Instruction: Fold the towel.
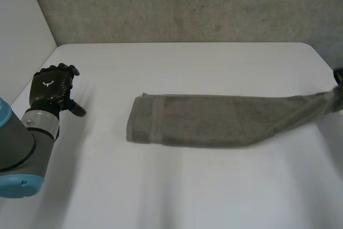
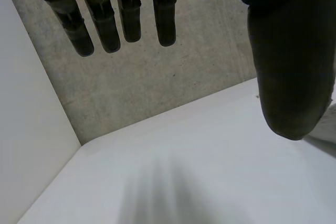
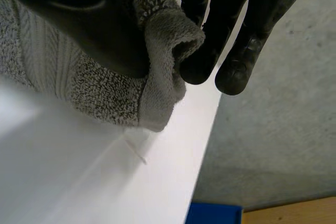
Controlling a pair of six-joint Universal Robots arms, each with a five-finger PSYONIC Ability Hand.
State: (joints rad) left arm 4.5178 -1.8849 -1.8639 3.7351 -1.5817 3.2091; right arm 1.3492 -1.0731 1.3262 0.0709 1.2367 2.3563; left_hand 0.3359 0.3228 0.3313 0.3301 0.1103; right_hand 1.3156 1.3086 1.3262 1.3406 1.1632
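Fold starting: right robot hand (image 3: 89,30) pinches towel (image 1: 214,120) at worktop (image 1: 187,186) right edge, left robot hand (image 1: 51,89) unclenched; the pinched end should travel leftward next.

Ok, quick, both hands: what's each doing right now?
Left hand: open, holding nothing, clear of the towel.
Right hand: shut on the towel's end, pinched between thumb and fingers.

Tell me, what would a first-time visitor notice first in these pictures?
The eye goes first to the grey towel, folded into a long band that lies across the middle of the white table. It narrows to a tail at the table's right edge, where the black right hand pinches its corner between thumb and fingers. The left hand is at the table's left side, fingers straight, well apart from the towel.
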